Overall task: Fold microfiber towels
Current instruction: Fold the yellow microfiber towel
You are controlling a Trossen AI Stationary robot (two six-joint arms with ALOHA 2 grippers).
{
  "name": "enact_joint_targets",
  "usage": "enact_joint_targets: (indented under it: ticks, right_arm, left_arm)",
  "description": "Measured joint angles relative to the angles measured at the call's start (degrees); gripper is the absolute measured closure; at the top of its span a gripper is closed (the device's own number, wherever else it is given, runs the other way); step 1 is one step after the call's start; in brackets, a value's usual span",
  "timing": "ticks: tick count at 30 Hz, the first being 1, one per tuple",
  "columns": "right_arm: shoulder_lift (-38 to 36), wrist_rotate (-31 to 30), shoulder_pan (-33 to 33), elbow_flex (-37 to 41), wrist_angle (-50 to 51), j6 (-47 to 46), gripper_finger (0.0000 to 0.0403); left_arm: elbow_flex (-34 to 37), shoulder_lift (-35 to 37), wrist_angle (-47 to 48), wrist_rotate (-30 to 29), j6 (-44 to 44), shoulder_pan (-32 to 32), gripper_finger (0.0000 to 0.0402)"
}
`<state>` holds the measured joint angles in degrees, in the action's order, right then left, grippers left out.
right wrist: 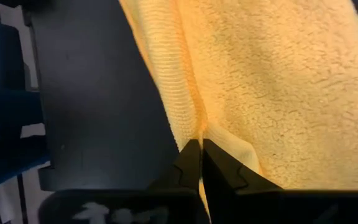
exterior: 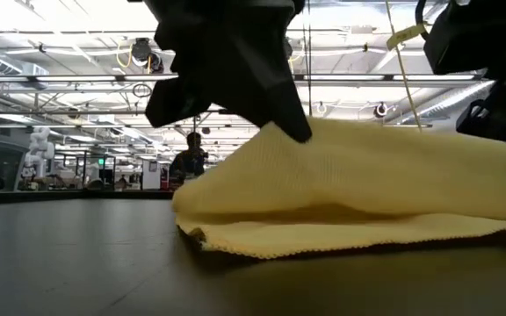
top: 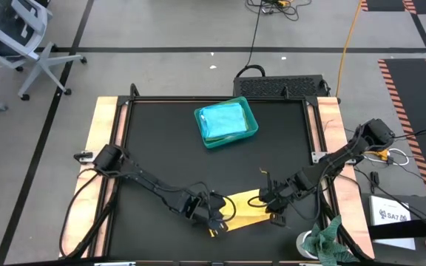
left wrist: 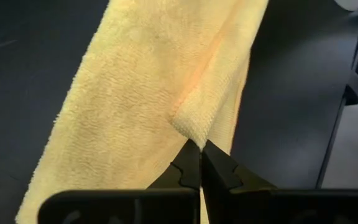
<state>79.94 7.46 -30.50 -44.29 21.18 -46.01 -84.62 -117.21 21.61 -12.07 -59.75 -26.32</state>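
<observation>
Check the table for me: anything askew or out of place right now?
Nothing stands out. Both tools, left and right, pinch the yellow towel mid-fold near the front edge; folded turquoise towels sit squarely in the teal tray.

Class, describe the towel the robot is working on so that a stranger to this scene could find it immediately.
Start at the black table and go to its near edge, where both arms meet. The yellow towel lies there, pinched by the left gripper and the right gripper. The only other towels are turquoise and sit in the teal tray at the far side.
</observation>
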Motion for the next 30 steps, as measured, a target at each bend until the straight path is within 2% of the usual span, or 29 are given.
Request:
enact_joint_targets:
  ticks: [5,9,25,30]
  right_arm:
    - [0.0,0.04,0.0,0.69,-0.08,0.3,0.0403]
    - [0.0,0.03,0.0,1.29,-0.14,0.39,0.0403]
    - [0.0,0.31,0.0,1.53,0.09,0.63,0.0403]
    - [0.0,1.77,-0.56,1.53,0.05,1.15,0.0403]
  left_arm:
    - [0.0,-0.46,-0.38,0.1,-1.19,-0.09,0.0399]
    - [0.0,-0.5,-0.5,2.05,-0.47,-0.12,0.0382]
    - [0.0,-0.52,-2.36,2.54,-2.53,0.48,0.0238]
    - [0.0,-0.57,5.45,-1.93,-8.87,1.71,0.0228]
